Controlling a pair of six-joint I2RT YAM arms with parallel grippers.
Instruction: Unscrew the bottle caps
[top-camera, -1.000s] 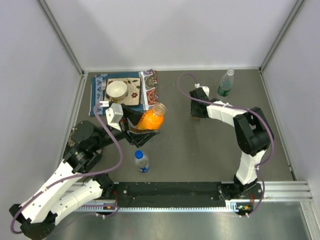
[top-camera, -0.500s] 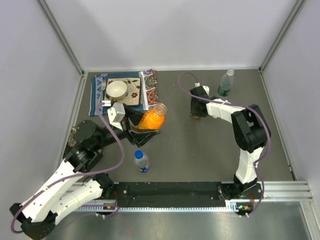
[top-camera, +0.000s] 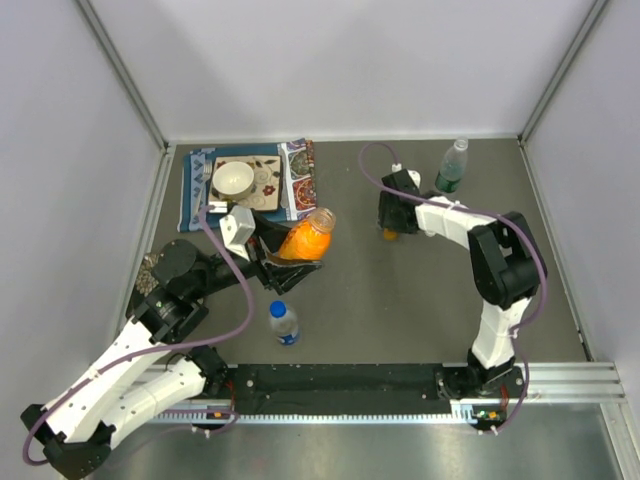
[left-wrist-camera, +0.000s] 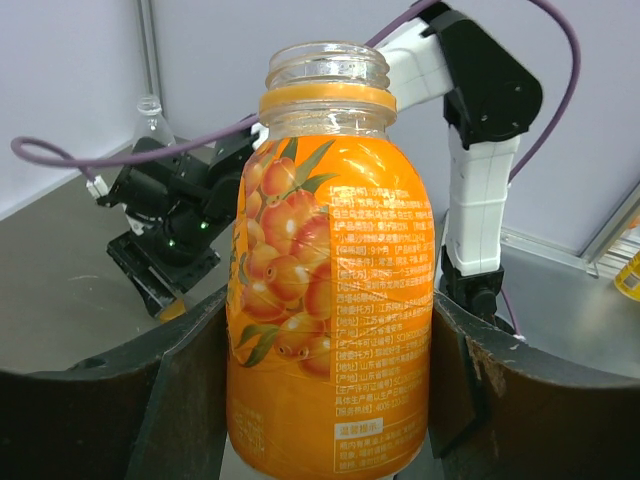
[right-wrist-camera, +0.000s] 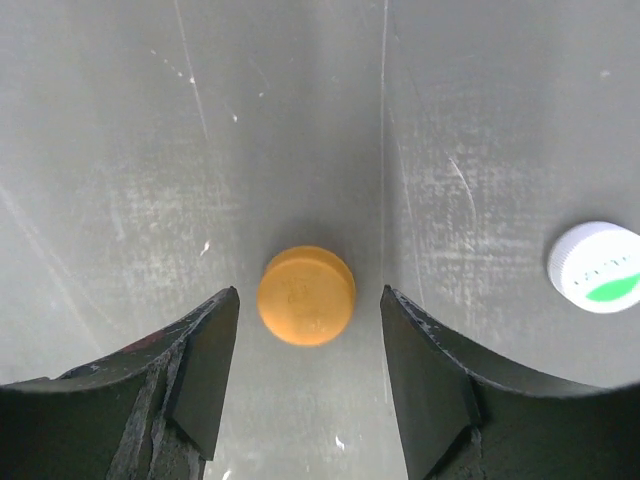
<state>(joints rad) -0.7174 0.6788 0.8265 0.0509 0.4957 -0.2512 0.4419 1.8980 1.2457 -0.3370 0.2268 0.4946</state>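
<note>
The orange cap lies on the table, loose between the right gripper's wide-spread fingers — just released, the arm edging back. The left gripper clamps the orange bottle, its mouth bare — this one's done.

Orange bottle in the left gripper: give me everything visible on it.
The orange bottle is short, clear plastic that reads orange throughout, wrapped in a label with berry pictures and small print. Its cap is off: the clear threaded mouth is open, with an orange ring below the threads. The left gripper clamps its body, one dark finger on each side. In the top view it leans, mouth toward the far right. Its base is clear of the table.
</note>
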